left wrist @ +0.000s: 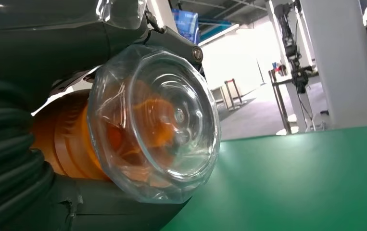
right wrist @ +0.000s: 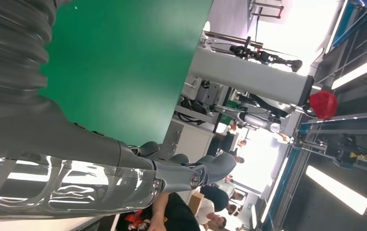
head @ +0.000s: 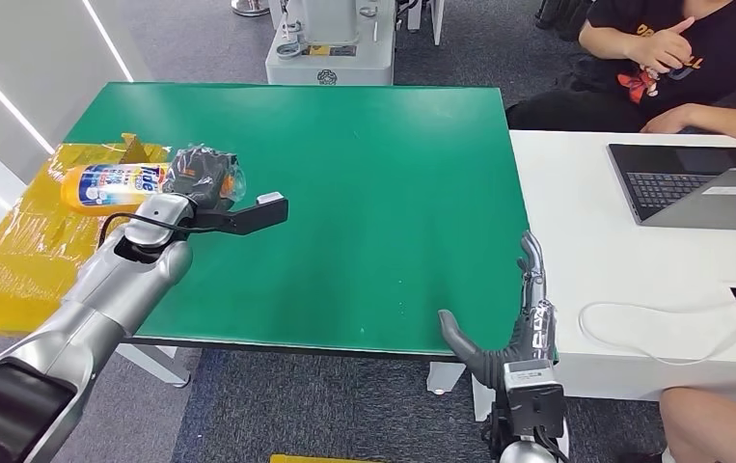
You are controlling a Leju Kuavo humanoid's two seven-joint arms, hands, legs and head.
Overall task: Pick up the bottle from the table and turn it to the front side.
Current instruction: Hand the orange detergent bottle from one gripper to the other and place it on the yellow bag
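Observation:
An orange Tide bottle (head: 113,185) is held on its side above the left edge of the green table (head: 364,193), its label facing up. My left hand (head: 200,174) wraps dark fingers around the bottle's cap end. Up close in the left wrist view, the clear cap (left wrist: 155,120) over the orange neck sits between the hand's (left wrist: 42,57) fingers. My right hand (head: 513,328) stays at the table's near edge with fingers straight and thumb spread, holding nothing; the right wrist view shows its outstretched fingers (right wrist: 191,171).
Yellow plastic sheeting (head: 26,241) covers the surface left of the table. A white desk (head: 595,231) with a laptop (head: 701,183) and a cable stands at the right, and a person (head: 672,58) sits behind it. A white machine base (head: 330,43) stands beyond the table.

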